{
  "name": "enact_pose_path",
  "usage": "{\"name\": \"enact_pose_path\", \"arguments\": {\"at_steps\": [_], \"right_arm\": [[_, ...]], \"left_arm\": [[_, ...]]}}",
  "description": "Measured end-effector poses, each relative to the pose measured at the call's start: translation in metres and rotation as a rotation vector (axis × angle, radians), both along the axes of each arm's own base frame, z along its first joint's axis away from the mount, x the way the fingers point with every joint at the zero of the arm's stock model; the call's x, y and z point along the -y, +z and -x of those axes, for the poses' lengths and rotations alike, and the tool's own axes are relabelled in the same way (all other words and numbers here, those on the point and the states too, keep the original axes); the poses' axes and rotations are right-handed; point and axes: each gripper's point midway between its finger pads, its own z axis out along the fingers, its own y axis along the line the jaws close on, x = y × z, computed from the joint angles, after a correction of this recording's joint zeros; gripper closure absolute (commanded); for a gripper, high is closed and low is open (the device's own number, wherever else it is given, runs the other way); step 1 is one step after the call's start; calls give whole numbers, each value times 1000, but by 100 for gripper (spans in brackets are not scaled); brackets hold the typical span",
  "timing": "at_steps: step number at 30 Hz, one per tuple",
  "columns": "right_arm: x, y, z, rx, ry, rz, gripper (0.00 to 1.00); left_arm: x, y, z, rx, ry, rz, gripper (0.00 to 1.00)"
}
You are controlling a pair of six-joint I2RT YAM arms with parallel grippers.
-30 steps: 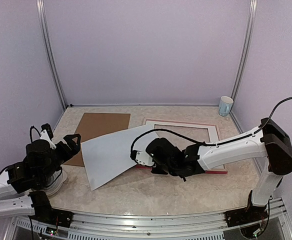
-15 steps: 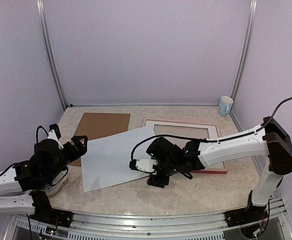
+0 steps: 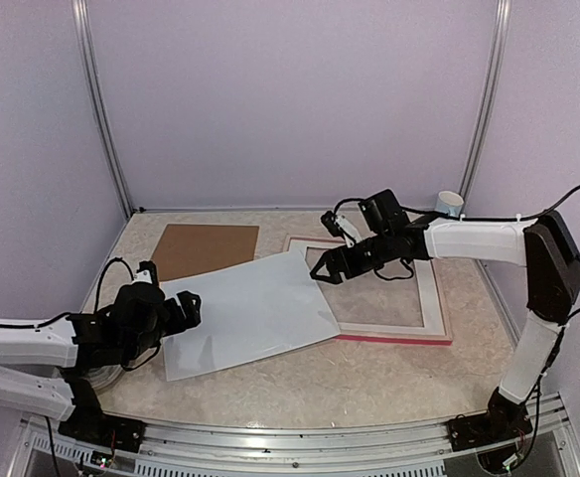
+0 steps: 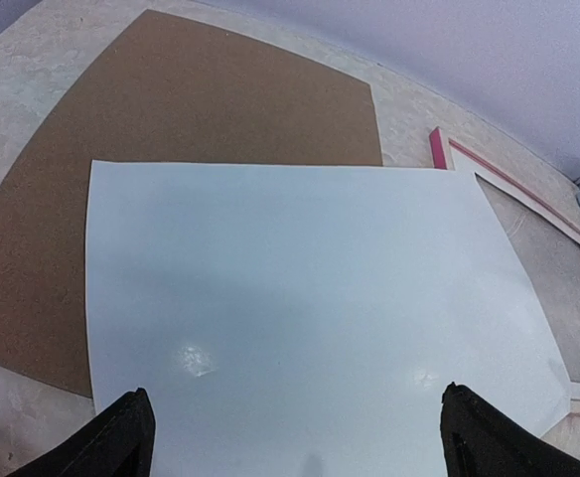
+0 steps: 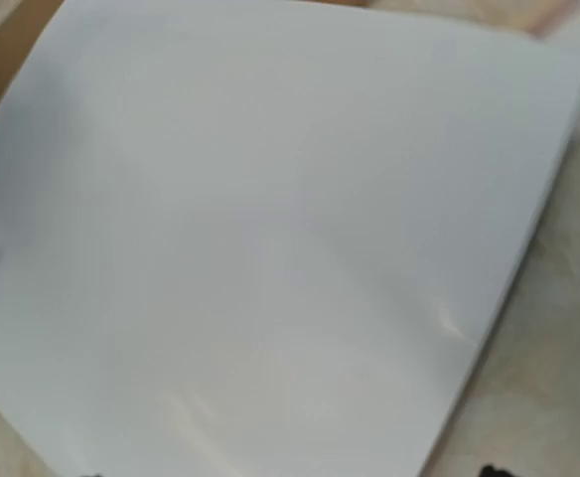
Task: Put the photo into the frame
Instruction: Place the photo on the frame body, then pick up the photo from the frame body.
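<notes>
Where the desk (image 3: 300, 383) lies closest to the arm bases, the left pincer (image 4: 300, 447) sits low at the near left edge of a white sheet (image 3: 245, 313). Its jaws are spread wide, one dark fingertip at each side of the wrist view, and it has hold of nothing; the sheet simply lies flat below it. That sheet rests slantwise across the middle of the desk. Its right corner lies over the left rail of the frame (image 3: 394, 339), which lies flat to the right of middle, pink-red along its near edge and pale on its upward face, with bare desk showing through the opening. The right pincer (image 3: 328, 271) hangs above the frame's far left part, just beside the sheet's far corner, jaws parted and empty; its own wrist view is blurred and filled by the sheet. Farther left, the sheet overlaps a brown backing board (image 3: 206, 248). In the far right corner a pale cup (image 3: 449, 210) stands upright, close behind the frame.
</notes>
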Motion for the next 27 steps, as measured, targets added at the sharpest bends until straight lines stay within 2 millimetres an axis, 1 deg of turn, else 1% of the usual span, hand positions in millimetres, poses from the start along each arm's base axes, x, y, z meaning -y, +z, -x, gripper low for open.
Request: {"name": "enact_pose_path", "arguments": {"at_steps": [2,4,6,9,12,19,27], "right_arm": [[7,-15,-13,-94,-47,-43,20],[13,-31,-19,-179,-85,-63,20],[18,-48,-24,-253,-112,-75,21],[18,-64,-25,-324,-126,-85,24],[12,-67,-28,-353,-118,-103,26],[2,-61,-34,-374,-113,-147,29],[-1,-85,-34,-452,-136,-146,32]], "left_arm": [[3,-8,-1,-18,-7,-11,1],[5,-15,-2,-38,-16,-23,1],[7,-21,-3,-53,-23,-30,1],[10,-29,-3,-72,-35,-39,1],[13,-37,-4,-90,-45,-47,1],[18,-56,-4,-135,-65,-68,1],[24,-66,-4,-153,-82,-67,1]]}}
